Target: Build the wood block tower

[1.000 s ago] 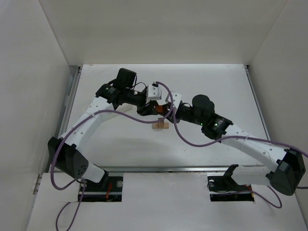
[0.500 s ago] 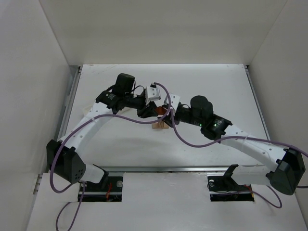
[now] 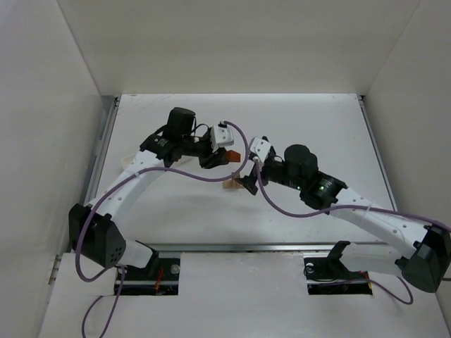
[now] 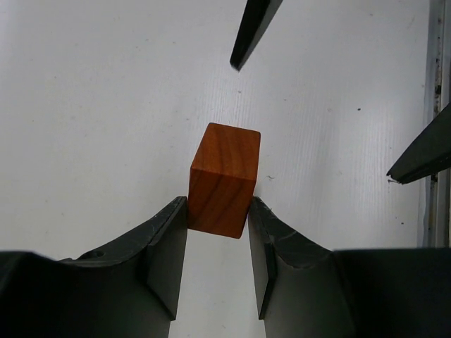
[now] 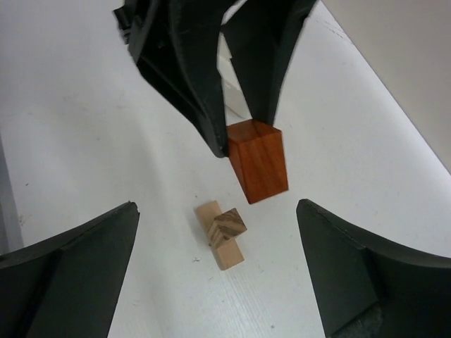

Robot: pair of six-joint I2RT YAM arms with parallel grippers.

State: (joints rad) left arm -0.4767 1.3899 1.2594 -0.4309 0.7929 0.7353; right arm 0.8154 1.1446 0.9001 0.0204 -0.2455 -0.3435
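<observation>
the reddish-brown block (image 4: 224, 179) is off the desk (image 3: 317, 120), pinched at its lower sides between the two dark fingers (image 4: 165, 243) of the left gripper (image 4: 218, 208), with most of its body jutting past the fingertips. the faces that show are flat and box-like with visible wood grain; whether it has a sloped roof side cannot be told from these angles. in the right wrist view the same block (image 5: 257, 160) hangs from the left gripper (image 5: 243, 134) above and a little beyond the pale tan blocks (image 5: 222, 232), apart from them.

those pale tan blocks sit on the desk near its middle: one short bar lying flat and a smaller piece with a darker striped end face set across its top, the two touching. from overhead they (image 3: 231, 184) show as a small tan spot just nearer the arm bases than the held block (image 3: 232, 156).

the right gripper (image 5: 217, 205) is spread wide with nothing between its fingers, which frame the tan blocks on either side without touching them. overhead, the left gripper (image 3: 224, 156) and right gripper (image 3: 246, 182) meet close together over the centre of the desk.
</observation>
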